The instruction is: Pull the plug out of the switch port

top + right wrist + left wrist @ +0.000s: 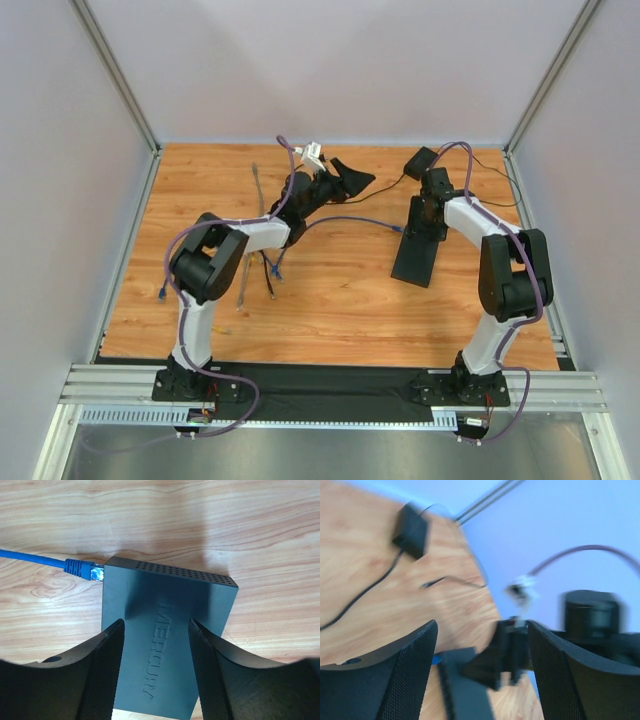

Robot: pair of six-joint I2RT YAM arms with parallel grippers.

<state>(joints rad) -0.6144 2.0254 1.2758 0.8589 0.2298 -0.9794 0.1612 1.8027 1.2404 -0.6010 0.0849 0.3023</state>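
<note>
The switch (165, 645), a flat black box marked MERCURY, lies on the wooden table at the right (415, 255). A blue plug (80, 569) on a blue cable (345, 222) points at the switch's left edge. Its clear tip touches that edge, and I cannot tell whether it sits in a port. My right gripper (156, 625) stands open just above the switch's top face (425, 225). Left of the switch, my left gripper (352, 178) hangs raised and open with nothing in it. Its own view is blurred (481, 627), showing the switch (465, 685) and the right arm beyond.
A small black power adapter (420, 160) with a thin black cord lies at the back right, also in the left wrist view (410, 530). Loose grey and blue cables (265, 270) lie by the left arm. Purple walls and metal rails enclose the table.
</note>
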